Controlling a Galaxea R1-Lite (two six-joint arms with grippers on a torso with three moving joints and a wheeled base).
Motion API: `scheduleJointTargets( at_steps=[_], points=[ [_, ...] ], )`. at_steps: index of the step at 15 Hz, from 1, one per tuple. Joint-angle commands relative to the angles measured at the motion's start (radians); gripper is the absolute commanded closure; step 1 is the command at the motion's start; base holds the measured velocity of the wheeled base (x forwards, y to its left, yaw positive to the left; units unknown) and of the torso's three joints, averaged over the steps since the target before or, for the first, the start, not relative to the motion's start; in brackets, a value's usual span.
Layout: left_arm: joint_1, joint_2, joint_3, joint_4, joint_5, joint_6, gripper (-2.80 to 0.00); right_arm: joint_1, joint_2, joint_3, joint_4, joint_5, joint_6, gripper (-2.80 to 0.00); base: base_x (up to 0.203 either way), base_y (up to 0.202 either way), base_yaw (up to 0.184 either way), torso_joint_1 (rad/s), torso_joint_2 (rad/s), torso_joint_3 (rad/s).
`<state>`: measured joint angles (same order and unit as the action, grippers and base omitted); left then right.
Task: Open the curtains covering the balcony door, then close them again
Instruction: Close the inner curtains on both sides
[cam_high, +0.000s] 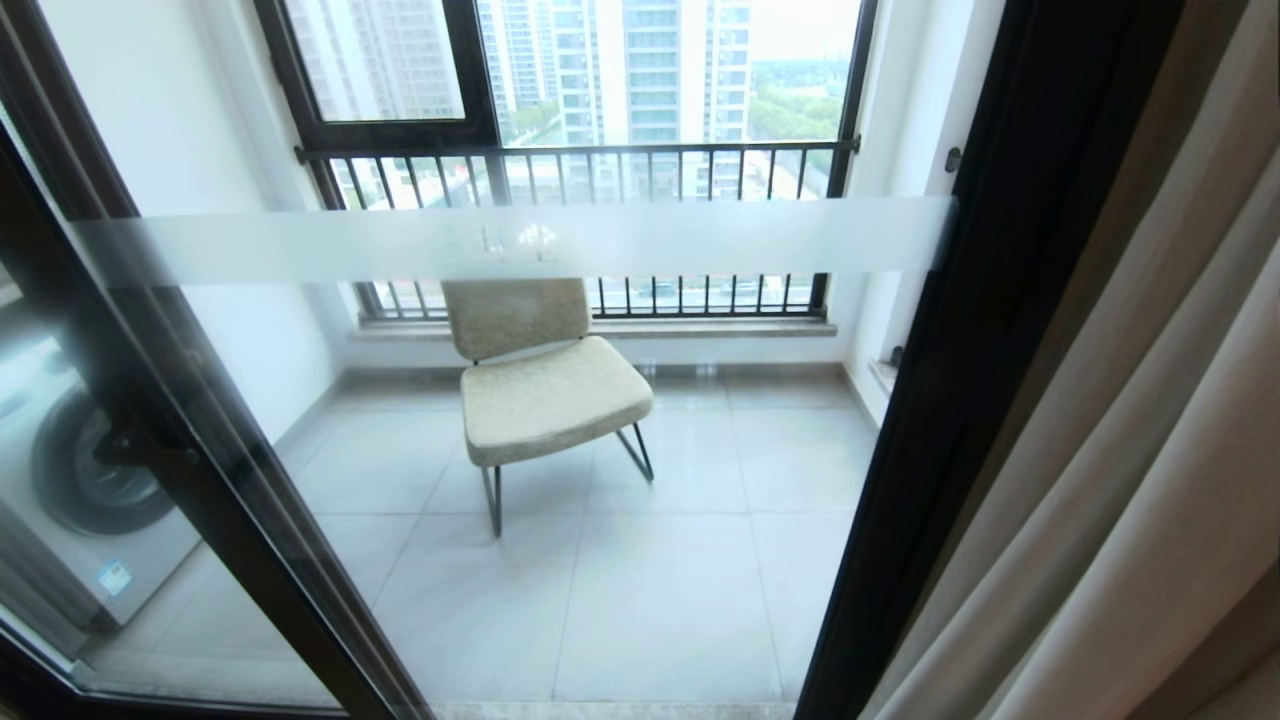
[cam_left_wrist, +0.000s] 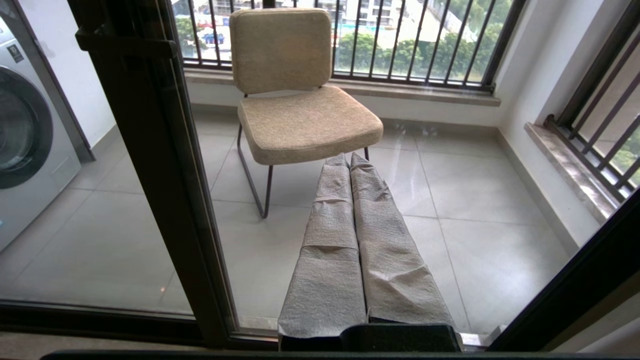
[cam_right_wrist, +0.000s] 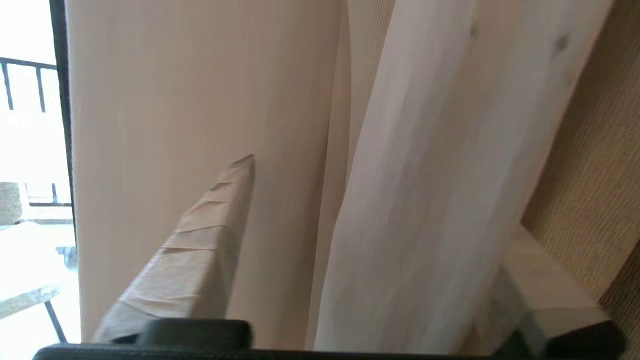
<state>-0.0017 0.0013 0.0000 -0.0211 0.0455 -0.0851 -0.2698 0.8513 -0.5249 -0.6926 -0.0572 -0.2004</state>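
- Since the curtains hang bunched at the right edge of the balcony door, the glass is uncovered; I judge the opening half done and the closing pull about to start.
- Right gripper: seen only in its wrist view, jaws apart, w/ a thick curtain fold running between the two wrapped fingers. One finger lies on the door side of the fold; the other is mostly behind the cloth, only its base showing. Not clamped yet, nothing pinched. Prob. placed astride a fold so that squeezing gets a firm bite of cloth to drag across.
- Left gripper: clenched, both padded fingers pressed together, holding nothing. It points at the glass low down, towards the chair out on the balcony; looks parked.
- Door's frosted band runs across the pane; its small characters are too faint to read.
- Hidden/cut off: neither arm shows in the head view; curtain top, rail and hem are out of frame; the sheer layer can't be told apart from the thick cloth for sure. A washer sits behind the left frame, partly cut off.
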Motion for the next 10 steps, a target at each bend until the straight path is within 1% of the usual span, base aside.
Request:
scheduleJointTargets(
  at_steps=[1, 4, 10],
  points=[
    [0.000, 0.000, 0.000, 0.000, 0.000, -0.001, 0.00, 0.001, 0.018, -0.001, -0.002, -0.001, 0.010, 0.00, 0.000, 0.000, 0.000, 0.000, 0.00, 0.000],
    [0.000, 0.000, 0.000, 0.000, 0.000, -0.001, 0.00, 0.014, 0.026, -0.001, -0.003, -0.001, 0.029, 0.00, 0.000, 0.000, 0.000, 0.000, 0.00, 0.000],
    [0.000, 0.000, 0.000, 0.000, 0.000, -0.001, 0.00, 0.139, 0.079, -0.069, -0.001, 0.001, 0.043, 0.00, 0.000, 0.000, 0.000, 0.000, 0.00, 0.000]
  ],
)
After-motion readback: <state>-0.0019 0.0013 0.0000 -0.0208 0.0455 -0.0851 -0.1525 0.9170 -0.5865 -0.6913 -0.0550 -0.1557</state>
